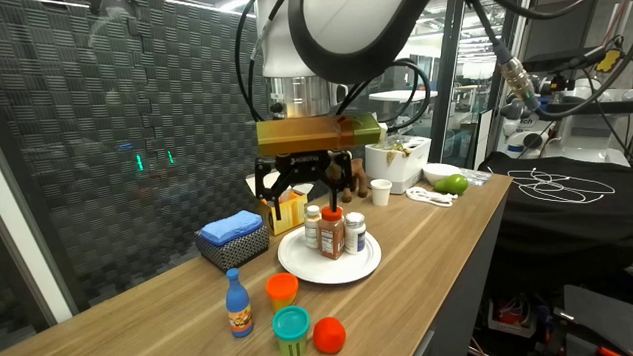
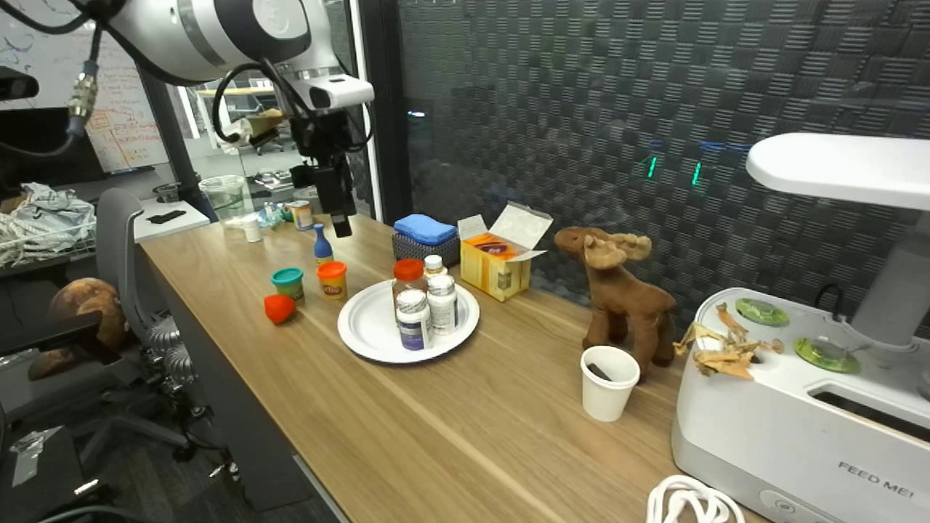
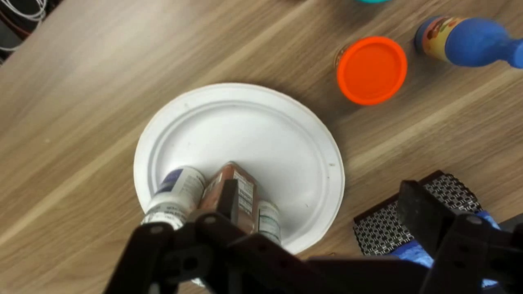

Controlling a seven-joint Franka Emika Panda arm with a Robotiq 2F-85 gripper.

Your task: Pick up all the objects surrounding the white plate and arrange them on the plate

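A wooden counter is backed by a dark textured wall. On the white plate, the red-lidded spice jar and three small white bottles are bunched to one side, presumably so room is left for the blue bottle, orange-lidded tub, teal-lidded tub and red ball nearby. The gripper is held aloft, spread wide, nothing gripped. In an exterior view the rear bottle is mostly masked; in the wrist view the teal-lidded tub is cropped
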